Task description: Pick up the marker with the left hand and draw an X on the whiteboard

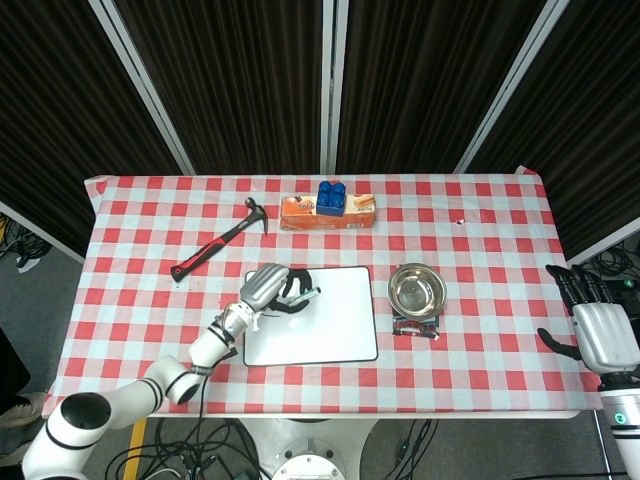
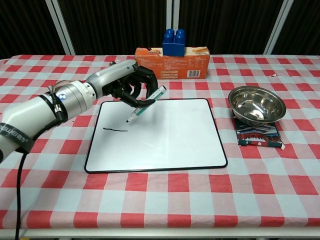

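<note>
The left hand grips the marker, fingers curled round its upper barrel. The marker tilts, tip down over the upper-left part of the whiteboard; whether the tip touches cannot be told. A short dark stroke lies just left of the tip. The right hand hangs off the table's right edge, fingers spread, holding nothing.

right hand outside chest view, snack packet partly under bowl
</note>
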